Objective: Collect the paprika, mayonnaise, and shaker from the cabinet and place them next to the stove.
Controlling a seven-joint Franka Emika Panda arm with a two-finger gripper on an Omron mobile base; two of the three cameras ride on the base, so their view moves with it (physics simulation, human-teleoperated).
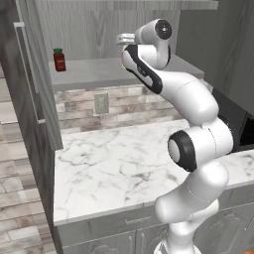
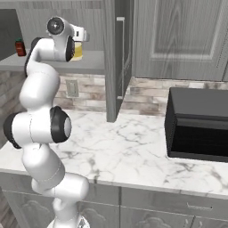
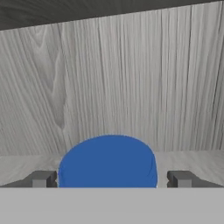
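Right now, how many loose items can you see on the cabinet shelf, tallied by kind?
Dark-red spice jar (paprika): 1
Blue-lidded pale-yellow jar (mayonnaise): 1
Total: 2, both on the cabinet shelf; the open gripper straddles the mayonnaise's lid.

My claw (image 3: 109, 179) is up inside the cabinet (image 1: 149, 30), just above its shelf (image 1: 94, 74), one finger (image 3: 41, 178) on each side of the mayonnaise (image 3: 108, 161) with the back wall behind it. The paprika (image 1: 59, 59) stands on the same shelf, well apart to my left. Below lies the counter (image 2: 133, 151), a microwave (image 2: 198, 129) on it to my right.
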